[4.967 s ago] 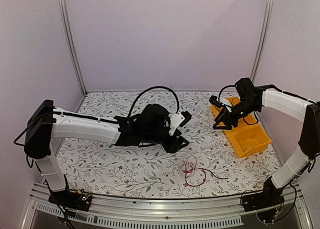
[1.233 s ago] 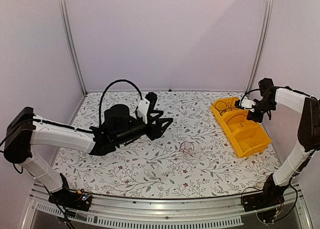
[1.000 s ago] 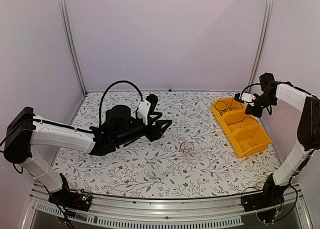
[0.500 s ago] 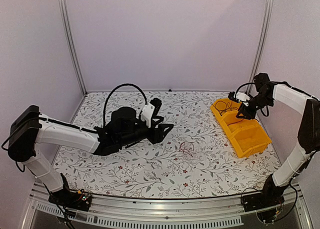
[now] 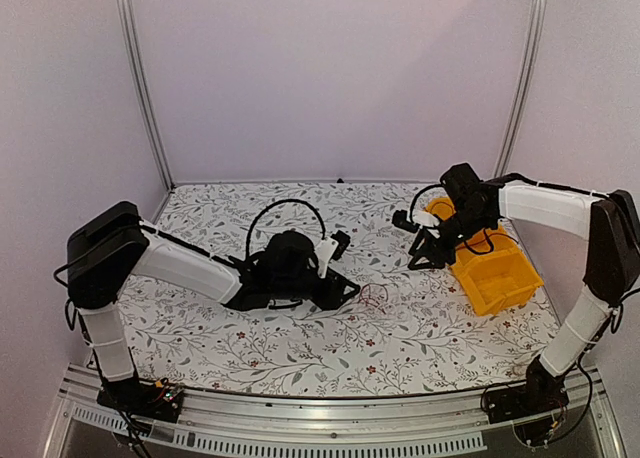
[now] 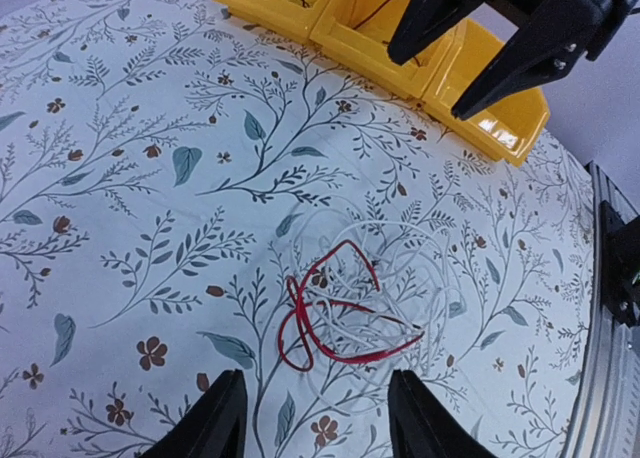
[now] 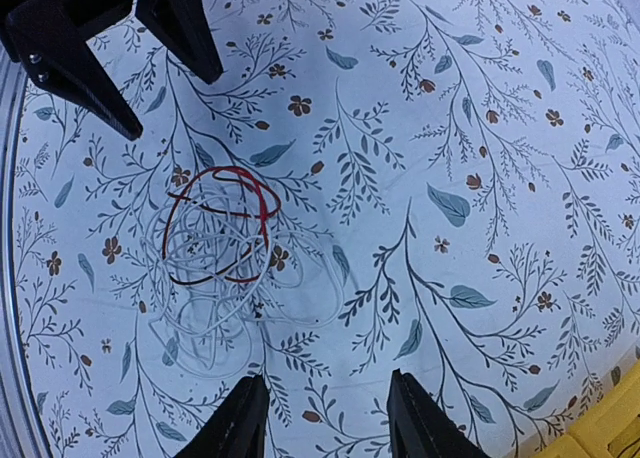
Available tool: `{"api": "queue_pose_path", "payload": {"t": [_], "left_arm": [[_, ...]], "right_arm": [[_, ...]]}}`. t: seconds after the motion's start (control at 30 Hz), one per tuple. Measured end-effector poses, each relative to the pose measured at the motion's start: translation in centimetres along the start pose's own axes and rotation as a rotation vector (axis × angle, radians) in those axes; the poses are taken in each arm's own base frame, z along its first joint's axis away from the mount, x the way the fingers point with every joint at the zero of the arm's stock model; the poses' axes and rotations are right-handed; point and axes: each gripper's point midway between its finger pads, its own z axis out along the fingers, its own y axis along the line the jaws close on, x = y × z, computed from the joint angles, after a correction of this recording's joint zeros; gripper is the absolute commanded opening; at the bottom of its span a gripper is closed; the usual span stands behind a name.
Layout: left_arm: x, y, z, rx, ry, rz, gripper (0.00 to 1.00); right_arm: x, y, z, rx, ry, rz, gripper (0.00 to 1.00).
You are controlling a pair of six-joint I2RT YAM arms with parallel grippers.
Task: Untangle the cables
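Note:
A small tangle of red and white cables (image 5: pixel 375 297) lies on the floral table mid-right; it shows in the left wrist view (image 6: pixel 350 303) and the right wrist view (image 7: pixel 215 253). My left gripper (image 5: pixel 345 289) is open and empty, low over the table just left of the tangle, jaws spread on either side of its near edge (image 6: pixel 312 418). My right gripper (image 5: pixel 425 253) is open and empty, hovering up and right of the tangle (image 7: pixel 325 418). Thin black cables lie in the yellow bin (image 5: pixel 495 268), partly hidden by the right arm.
The yellow bin has three compartments and stands at the right of the table, also seen in the left wrist view (image 6: pixel 330 23). Metal frame posts stand at the back corners. A rail runs along the front edge.
The left gripper moved right and down to the tangle's left side. The right arm swung left, off the bin and out over the table toward the tangle. The tangle has not moved.

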Motion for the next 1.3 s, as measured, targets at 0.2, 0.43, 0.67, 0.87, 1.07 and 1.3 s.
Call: {"api": "queue_pose_path", "payload": {"t": [0.2, 0.43, 0.67, 0.87, 1.07, 1.3], "left_arm": [[1.5, 0.3, 1.6, 0.039, 0.059, -0.076, 0.45], [3.1, 0.9, 2.8, 0.07, 0.105, -0.116, 0.28], [4.0, 0.9, 3.6, 0.1, 0.137, -0.083, 0.34], [4.7, 1.2, 4.4, 0.103, 0.152, -0.063, 0.34], [4.9, 1.3, 5.4, 0.112, 0.137, -0.048, 0.27], [3.9, 1.6, 5.8, 0.102, 0.088, -0.038, 0.05]], "right_arm": [[-1.1, 0.0, 1.6, -0.055, -0.062, 0.054, 0.46], [-3.7, 0.9, 2.3, -0.073, -0.147, 0.041, 0.46], [-4.8, 3.3, 4.7, -0.123, -0.138, 0.0, 0.46], [-3.1, 3.6, 6.4, -0.14, -0.086, 0.024, 0.46], [-2.1, 3.5, 7.3, -0.147, -0.058, 0.04, 0.46], [-0.8, 3.2, 8.7, -0.148, -0.014, 0.062, 0.46]]}}
